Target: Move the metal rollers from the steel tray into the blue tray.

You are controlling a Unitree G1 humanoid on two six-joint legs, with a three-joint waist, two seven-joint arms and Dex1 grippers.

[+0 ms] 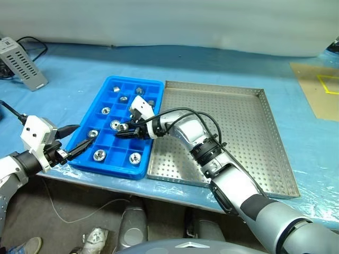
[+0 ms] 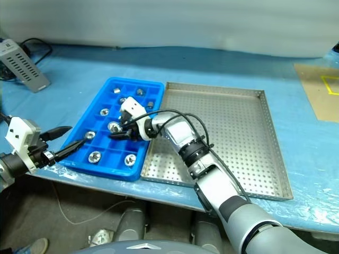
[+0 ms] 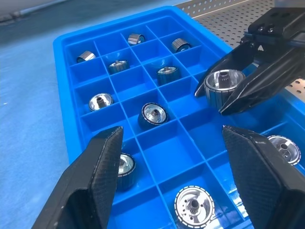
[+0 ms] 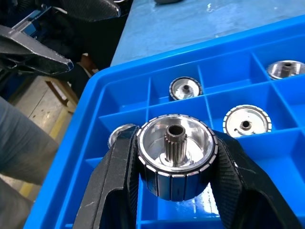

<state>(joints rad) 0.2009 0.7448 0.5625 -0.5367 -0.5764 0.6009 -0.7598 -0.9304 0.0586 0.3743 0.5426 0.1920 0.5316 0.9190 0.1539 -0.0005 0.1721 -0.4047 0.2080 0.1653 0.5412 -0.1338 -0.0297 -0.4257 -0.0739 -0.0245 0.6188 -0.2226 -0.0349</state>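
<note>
Roller (image 4: 175, 160) sides hidden by right hand (image 4: 176, 191) fingers.

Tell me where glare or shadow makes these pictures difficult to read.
Head views: the steel tray is evenly lit, without hard glare, and the floor under the table edge is dark. Left wrist view: bright reflections on the metal rollers in the blue tray. Right wrist view: the roller held in the right hand shines strongly on top, and the area beyond the tray's edge is dim.

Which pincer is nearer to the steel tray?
Right. The right pincer holds a metal roller over the blue tray, beside the steel tray. The left pincer is at the blue tray's left edge.
</note>
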